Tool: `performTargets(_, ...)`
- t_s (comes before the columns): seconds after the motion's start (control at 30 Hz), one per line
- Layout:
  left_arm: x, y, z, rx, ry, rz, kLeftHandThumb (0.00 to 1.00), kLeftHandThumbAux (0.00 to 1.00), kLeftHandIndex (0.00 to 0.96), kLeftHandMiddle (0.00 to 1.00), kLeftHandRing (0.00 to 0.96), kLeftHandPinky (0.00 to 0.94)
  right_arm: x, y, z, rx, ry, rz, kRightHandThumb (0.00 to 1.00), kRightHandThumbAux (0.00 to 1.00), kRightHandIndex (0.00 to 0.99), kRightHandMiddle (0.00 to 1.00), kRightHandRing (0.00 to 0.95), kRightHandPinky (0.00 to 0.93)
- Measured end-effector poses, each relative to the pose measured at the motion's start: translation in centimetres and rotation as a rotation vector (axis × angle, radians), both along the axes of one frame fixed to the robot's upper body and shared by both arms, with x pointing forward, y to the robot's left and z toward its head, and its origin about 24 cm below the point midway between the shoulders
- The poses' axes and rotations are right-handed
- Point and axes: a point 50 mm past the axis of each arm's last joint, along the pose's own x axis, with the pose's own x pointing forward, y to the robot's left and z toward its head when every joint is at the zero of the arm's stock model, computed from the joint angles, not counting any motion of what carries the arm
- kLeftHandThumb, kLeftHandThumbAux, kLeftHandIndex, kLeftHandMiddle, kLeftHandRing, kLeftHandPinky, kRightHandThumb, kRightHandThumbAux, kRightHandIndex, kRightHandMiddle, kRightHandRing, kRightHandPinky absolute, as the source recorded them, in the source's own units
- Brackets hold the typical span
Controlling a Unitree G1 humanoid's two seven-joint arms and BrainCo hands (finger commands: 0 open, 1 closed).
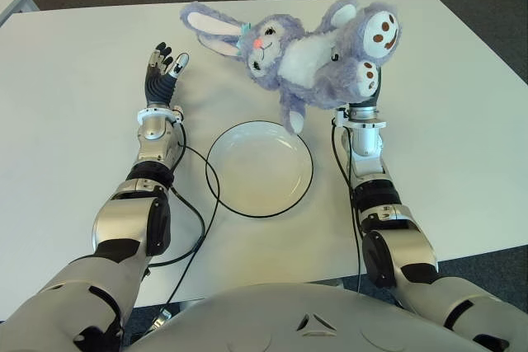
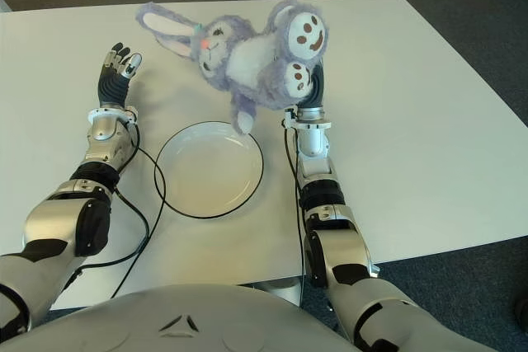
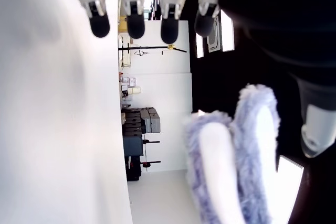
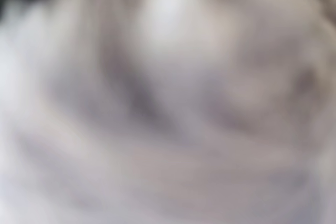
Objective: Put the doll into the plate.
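Currently my right hand (image 1: 369, 80) has its fingers closed on the doll (image 1: 305, 51), a purple plush rabbit, gripped at the foot end and lifted clear of the table (image 1: 66, 105); my right wrist view is filled with fur, so I judge the grip from the eye views. The doll hangs sideways, ears pointing toward my left hand (image 1: 163, 68), one paw dangling just over the far rim of the plate (image 1: 223, 191). Left hand shows beside the plate on its left, fingers spread and holding nothing. Step in hand, as I judge it: carry inward and lower. To do it well, bring the body over the plate's centre before releasing, since most of its bulk sits beyond the rim. Plate holds nothing.
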Motion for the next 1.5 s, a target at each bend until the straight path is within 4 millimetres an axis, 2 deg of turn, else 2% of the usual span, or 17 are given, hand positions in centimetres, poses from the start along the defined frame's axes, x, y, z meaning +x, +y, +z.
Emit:
performTargets(0.33,0.01,-0.01,0.00,0.001,0.000,0.000,0.000,0.515,0.017,0.100,0.060,0.000,-0.32,0.12,0.05,-0.082,-0.042,-0.057,0.712,0.712,0.439,0.845,0.862,0.861)
performTargets(1.5,0.08,-0.08,-0.02,0.005,0.007,-0.004,0.000,0.506,0.013,0.083,0.045,0.000,-0.97,0.82,0.12,-0.148,-0.096,-0.077,0.710,0.712,0.439,0.842,0.858,0.859)
